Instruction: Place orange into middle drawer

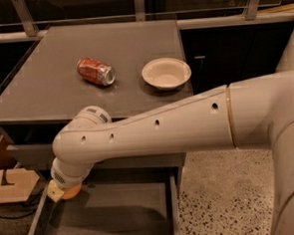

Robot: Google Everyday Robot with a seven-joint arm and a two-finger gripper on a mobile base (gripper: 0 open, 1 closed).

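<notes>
Cabinet top (108,47) in the camera view carries only bystanders, a red soda can (95,72) lying on its side and a white bowl (184,73), both well apart from the work below. The white arm (163,133) reaches across the cabinet front and bends down so that the gripper (61,190) hangs inside the mouth of the middle drawer (127,210), which is pulled out with its grey floor bare. The gripper appears clamped on the orange (72,192): one pale finger (54,191) presses its left side, and the other is hidden under the wrist. The orange sits near the drawer's left rear corner, just beside the side wall. That low position suggests a short, gentle drop, though the near wall leaves little room for the finger to spread.
</notes>
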